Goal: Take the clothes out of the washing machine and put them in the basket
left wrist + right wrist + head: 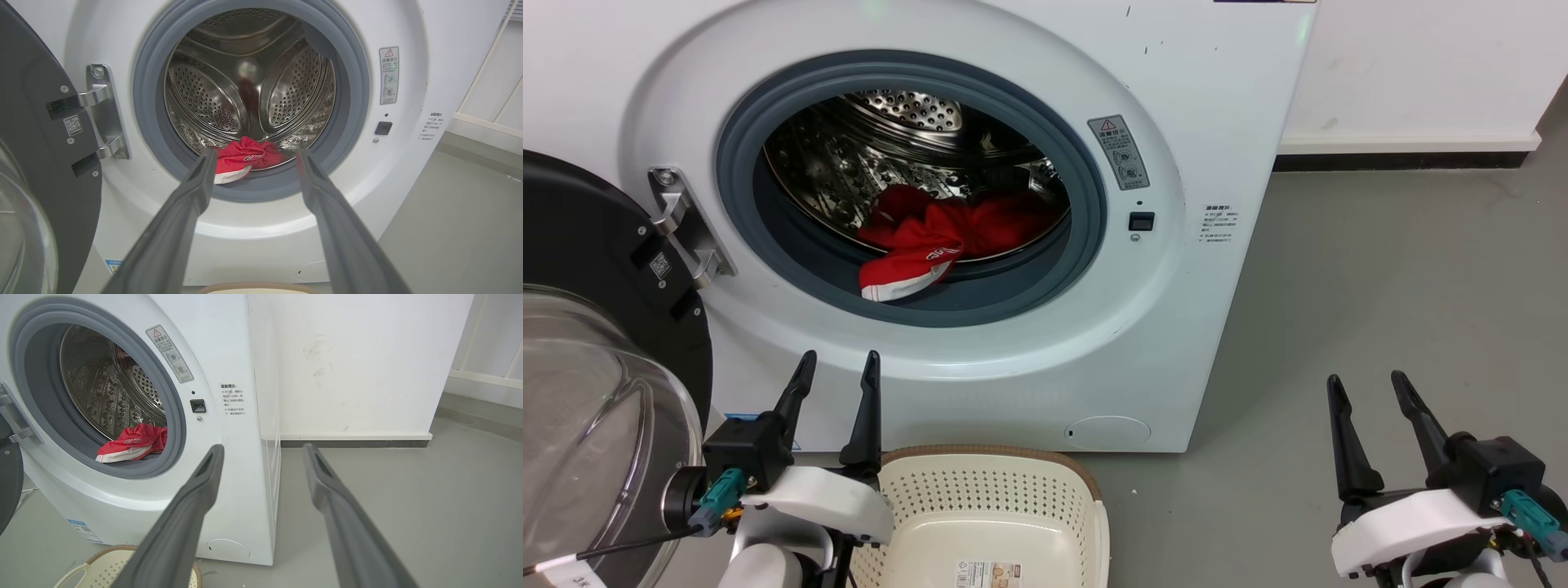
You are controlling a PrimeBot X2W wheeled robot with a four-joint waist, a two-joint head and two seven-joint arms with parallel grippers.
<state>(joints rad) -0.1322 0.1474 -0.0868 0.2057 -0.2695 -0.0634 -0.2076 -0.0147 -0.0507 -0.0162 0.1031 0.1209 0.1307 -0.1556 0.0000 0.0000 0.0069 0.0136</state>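
The red clothes (939, 233) with white trim lie at the bottom of the steel drum of the white washing machine (1192, 98), one edge draped onto the grey door seal. They also show in the wrist views as clothes (245, 159) and clothes (132, 443). The cream basket (988, 498) with a brown rim stands on the floor below the porthole, with nothing in it. My left gripper (840, 367) is open in front of the washer, just left of the basket. My right gripper (1368, 384) is open over the floor to the washer's right.
The black-framed glass door (596, 392) is swung open at the left on its metal hinge (682, 220). Grey floor (1380, 278) stretches right of the washer to a white wall (1421, 73) with a dark skirting.
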